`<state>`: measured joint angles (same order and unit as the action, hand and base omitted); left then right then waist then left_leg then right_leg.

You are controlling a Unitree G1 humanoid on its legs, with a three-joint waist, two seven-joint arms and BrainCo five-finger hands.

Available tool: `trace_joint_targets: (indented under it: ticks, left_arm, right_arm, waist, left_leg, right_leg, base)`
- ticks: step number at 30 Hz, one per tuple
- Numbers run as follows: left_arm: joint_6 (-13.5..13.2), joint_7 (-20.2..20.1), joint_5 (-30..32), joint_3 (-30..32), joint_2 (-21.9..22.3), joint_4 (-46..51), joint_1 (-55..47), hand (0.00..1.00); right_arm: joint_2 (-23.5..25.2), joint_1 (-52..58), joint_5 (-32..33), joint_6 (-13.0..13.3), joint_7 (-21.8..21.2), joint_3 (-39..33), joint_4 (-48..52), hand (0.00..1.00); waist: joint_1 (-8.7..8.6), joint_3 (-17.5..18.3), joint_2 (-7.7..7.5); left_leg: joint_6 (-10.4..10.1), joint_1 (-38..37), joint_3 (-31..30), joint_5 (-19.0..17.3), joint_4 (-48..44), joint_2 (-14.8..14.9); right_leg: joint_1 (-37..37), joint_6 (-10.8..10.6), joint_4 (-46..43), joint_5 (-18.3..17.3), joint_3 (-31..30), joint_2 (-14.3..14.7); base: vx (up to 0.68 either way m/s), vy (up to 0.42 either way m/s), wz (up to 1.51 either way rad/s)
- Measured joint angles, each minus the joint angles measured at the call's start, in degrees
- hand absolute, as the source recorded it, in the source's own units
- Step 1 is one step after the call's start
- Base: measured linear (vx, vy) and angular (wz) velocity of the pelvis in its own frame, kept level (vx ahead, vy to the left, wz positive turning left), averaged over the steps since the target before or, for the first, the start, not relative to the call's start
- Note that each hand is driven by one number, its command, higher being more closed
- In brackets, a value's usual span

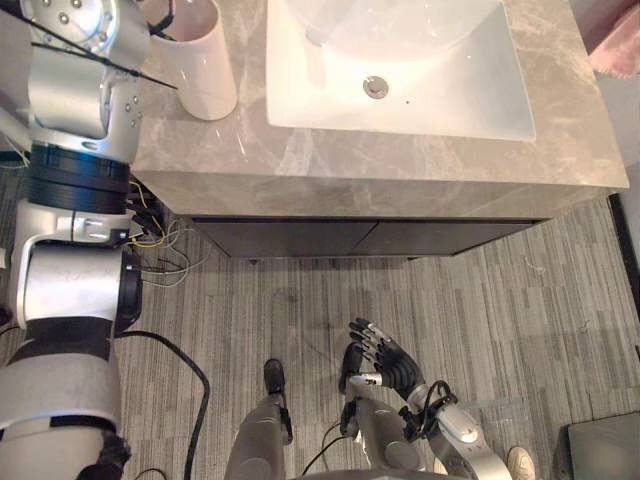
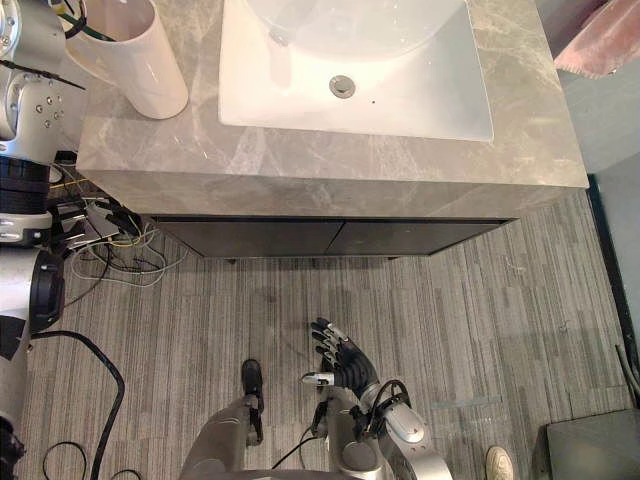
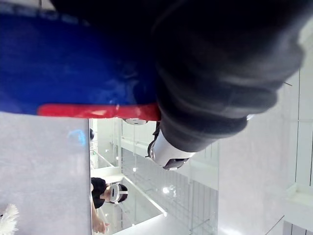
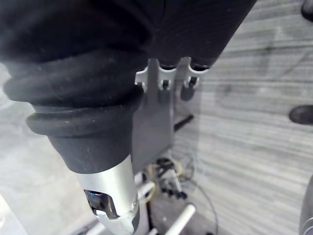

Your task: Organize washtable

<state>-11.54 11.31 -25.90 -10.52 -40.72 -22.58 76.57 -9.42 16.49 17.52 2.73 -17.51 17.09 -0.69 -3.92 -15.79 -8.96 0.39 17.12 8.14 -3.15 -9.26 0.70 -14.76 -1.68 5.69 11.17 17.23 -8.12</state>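
A white cup (image 1: 200,60) stands on the grey marble countertop (image 1: 400,165) at its left end, beside the white sink (image 1: 480,100). My left arm rises along the left side to above the cup. In the left wrist view, a blue thing with a red edge (image 3: 73,73) lies close against my left hand (image 3: 215,73); whether the hand holds it is hidden. My right hand (image 1: 385,360) hangs low over the floor in front of the cabinet, open and holding nothing.
A dark cabinet front (image 1: 350,238) runs under the countertop, with loose wires (image 1: 160,240) at its left. A pink cloth (image 1: 615,45) shows at the far right. A dark box (image 1: 605,450) and a white shoe (image 1: 520,462) are on the floor at lower right. A mirror (image 3: 146,196) reflects a person.
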Motion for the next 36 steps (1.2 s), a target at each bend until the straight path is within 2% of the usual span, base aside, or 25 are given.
trace_joint_targets:
  ticks: [10,18,23,36]
  left_arm:
    - [-0.19,-0.05,0.23,1.67,0.05,0.00,-0.97,1.00]
    - [-1.23,-0.09,0.73,2.44,0.04,0.28,-2.97,1.00]
    - [0.07,-0.17,0.79,2.40,0.10,0.08,-7.81,1.00]
    - [1.12,-1.30,0.80,2.20,1.79,-0.20,-8.06,1.00]
  right_arm:
    - [-0.17,0.85,0.48,0.61,-0.02,-0.78,0.01,0.00]
    - [-0.83,1.43,0.91,0.63,-0.16,-0.74,0.01,0.00]
    - [-1.47,1.46,0.90,0.67,-0.17,-0.69,0.01,0.00]
    - [-1.95,2.04,0.90,0.77,-0.28,-0.70,1.78,0.00]
  waist:
    - [0.00,-1.53,0.01]
    - [0.75,-2.25,0.11]
    - [0.87,-3.08,0.33]
    - [1.52,-3.66,0.37]
  left_leg:
    - [0.06,2.21,-0.07,-1.82,-3.67,0.56]
    - [0.20,2.52,-0.29,-2.46,-5.06,0.71]
    - [0.17,2.58,-0.29,-2.71,-5.56,0.80]
    - [0.19,2.96,-0.84,-2.70,-5.87,0.69]
  right_leg:
    - [-0.49,0.00,0.00,0.12,0.03,0.29]
    - [-0.03,-0.13,0.00,0.21,0.22,0.33]
    - [0.11,-0.13,0.00,0.21,0.26,0.37]
    - [0.15,-0.15,-0.01,0.23,0.87,0.33]
  base:
    - [0.01,0.010,0.00]
    - [0.00,0.029,0.01]
    - [0.01,0.037,0.00]
    - [0.02,0.034,0.02]
